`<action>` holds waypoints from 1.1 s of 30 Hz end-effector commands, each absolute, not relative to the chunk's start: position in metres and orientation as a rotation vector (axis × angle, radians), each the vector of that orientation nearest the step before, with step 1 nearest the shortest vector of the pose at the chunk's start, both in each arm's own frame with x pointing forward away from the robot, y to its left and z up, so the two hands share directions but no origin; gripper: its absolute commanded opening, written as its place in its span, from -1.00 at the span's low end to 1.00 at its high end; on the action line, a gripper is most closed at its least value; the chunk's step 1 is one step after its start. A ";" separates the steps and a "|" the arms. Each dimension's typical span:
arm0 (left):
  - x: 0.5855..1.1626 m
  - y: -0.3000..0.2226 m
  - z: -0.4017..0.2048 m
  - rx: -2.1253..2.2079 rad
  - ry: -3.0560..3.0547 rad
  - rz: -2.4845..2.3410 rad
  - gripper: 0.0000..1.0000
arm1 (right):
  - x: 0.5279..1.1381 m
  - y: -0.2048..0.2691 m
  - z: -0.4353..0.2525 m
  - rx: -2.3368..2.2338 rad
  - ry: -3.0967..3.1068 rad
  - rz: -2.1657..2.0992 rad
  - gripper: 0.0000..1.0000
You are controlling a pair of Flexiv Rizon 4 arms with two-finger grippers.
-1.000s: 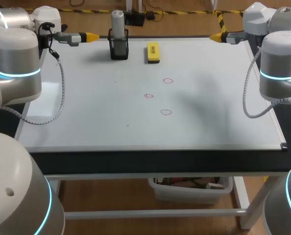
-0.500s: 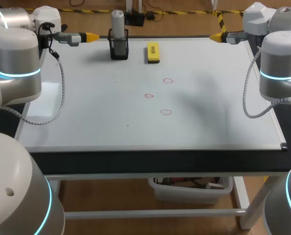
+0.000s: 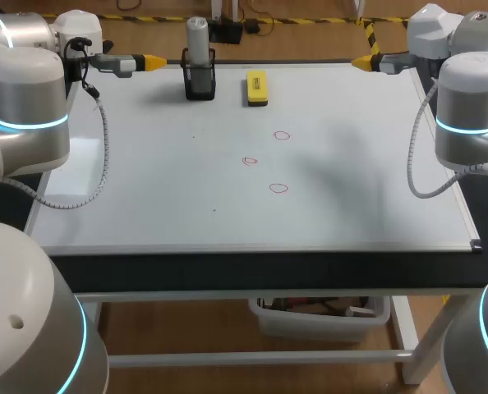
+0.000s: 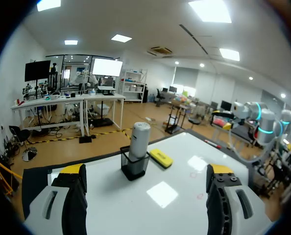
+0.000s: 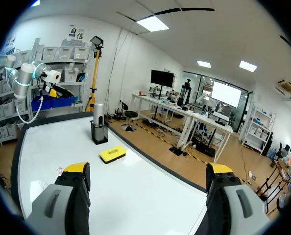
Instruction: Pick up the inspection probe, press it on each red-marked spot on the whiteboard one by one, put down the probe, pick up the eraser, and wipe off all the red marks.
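Along the far edge of the whiteboard (image 3: 145, 189), a little left of its middle, the grey probe (image 3: 196, 37) stands upright in a small black holder (image 3: 200, 84). Its rounded top rises well above the holder's rim, and nothing grips it. Just beside the holder, toward the right, the yellow eraser (image 3: 257, 87) lies flat on the board, its long side running from the far edge toward the near one.

Three red marks sit nearer the board's middle, slightly right of centre. One (image 3: 282, 135) is closest to the eraser, another (image 3: 250, 161) lies further toward the near edge and a touch left, and the third (image 3: 278, 188) is nearest the near edge. Each is a thin open loop, apart from the others and from the eraser.

The left gripper (image 3: 152, 61) hangs over the far left corner, pointing along the far edge at the holder and well apart from it. Its wrist view shows its fingers (image 4: 69, 196) spread wide with nothing held, and the probe (image 4: 139, 139) and eraser (image 4: 161, 157) lie ahead between them.

The right gripper (image 3: 361, 61) hangs over the far right corner, pointing back along the same edge. Its fingers (image 5: 69, 196) are likewise spread and hold nothing. Its wrist view has the eraser (image 5: 112, 154) ahead and the probe (image 5: 98, 112) beyond that.

The left arm (image 3: 30, 107) stands off the board's left edge and the right arm (image 3: 470, 107) off its right. The board itself rests on a dark-edged table (image 3: 269, 271).
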State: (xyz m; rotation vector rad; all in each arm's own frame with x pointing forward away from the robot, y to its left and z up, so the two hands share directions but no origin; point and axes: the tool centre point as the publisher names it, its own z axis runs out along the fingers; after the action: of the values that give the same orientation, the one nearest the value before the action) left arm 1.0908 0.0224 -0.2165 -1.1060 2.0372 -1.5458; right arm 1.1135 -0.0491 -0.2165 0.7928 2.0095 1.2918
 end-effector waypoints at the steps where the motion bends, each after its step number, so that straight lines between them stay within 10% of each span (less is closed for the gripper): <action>1: 1.091 0.022 -0.217 -1.106 2.036 -1.547 1.00 | 1.114 -0.049 -0.217 0.793 2.011 1.291 1.00; 33: 1.131 -0.001 -0.228 -0.721 2.142 -1.749 1.00 | 1.114 -0.049 -0.217 0.793 2.011 1.291 1.00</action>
State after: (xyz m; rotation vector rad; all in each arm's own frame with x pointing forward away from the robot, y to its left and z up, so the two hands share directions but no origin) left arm 1.1065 -0.0003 -0.2169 -0.7982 2.1275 -1.6457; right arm 1.1135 -0.0491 -0.2165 0.7930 2.0094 1.2916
